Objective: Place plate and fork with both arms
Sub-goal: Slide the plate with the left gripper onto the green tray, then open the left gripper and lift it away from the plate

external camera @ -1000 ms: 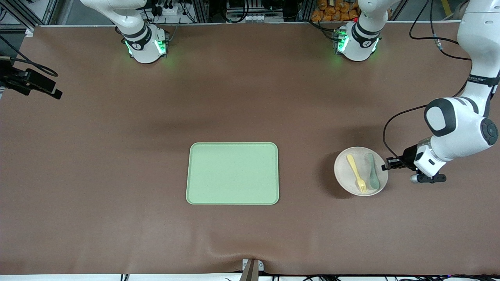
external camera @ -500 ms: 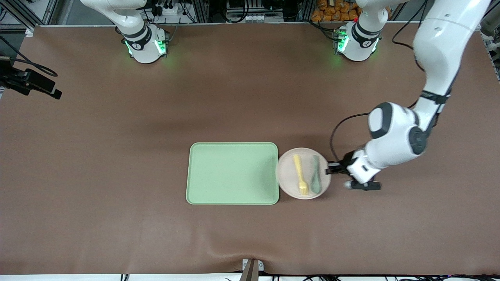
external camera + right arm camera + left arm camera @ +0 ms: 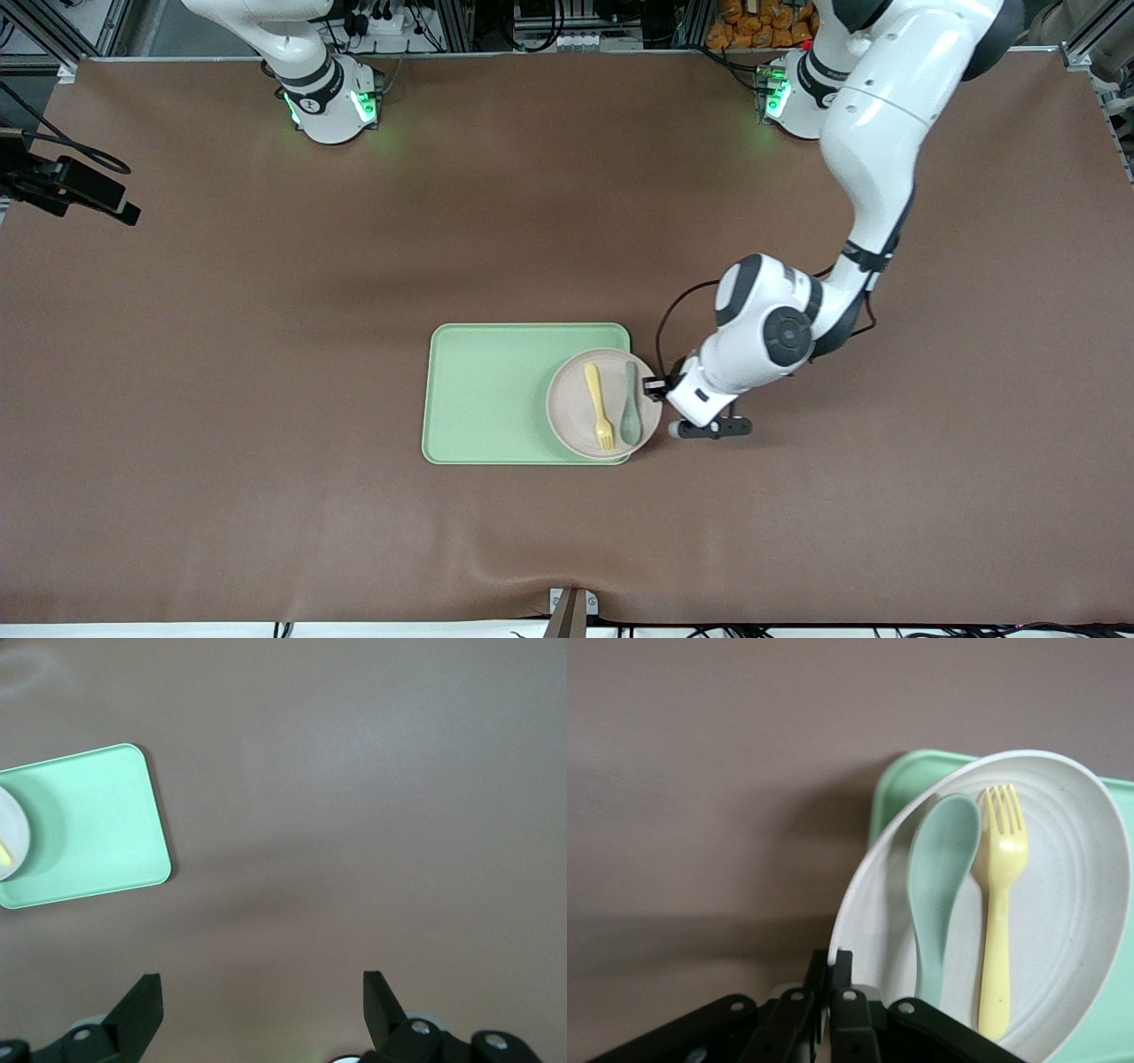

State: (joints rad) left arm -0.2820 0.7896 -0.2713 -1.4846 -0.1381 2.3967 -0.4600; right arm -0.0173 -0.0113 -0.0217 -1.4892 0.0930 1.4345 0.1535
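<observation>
1. My left claw (image 3: 657, 387) is clamped on the rim of the plate (image 3: 567, 412) — the fingers pinch the edge at the plate's 3 o'clock side as the front view shows it, toward the left arm's end of the desk (image 3: 221, 310).
2. In the left wrist view the fingers (image 3: 840, 992) sit tight together on that rim, with the plate (image 3: 1081, 930) tilted up and away from them.
3. The plate is over the green tray (image 3: 483, 390), covering the tray's corner that lies nearer the front camera at the left arm's end; a part of the plate overhangs the tray's edge there. I cannot tell whether it touches the tray.
4. The fork (image 3: 598, 406) lies on the plate, its tines pointing to 6 o'clock in the front view, with the spoon (image 3: 630, 408) just beside it — bowl also toward 6 o'clock.
5. My right claw (image 3: 261, 992) is spread wide and holds nothing; its wrist view looks down on bare desk with the tray (image 3: 89, 824) off to one side. That arm waits, raised near its base (image 3: 328, 102).
</observation>
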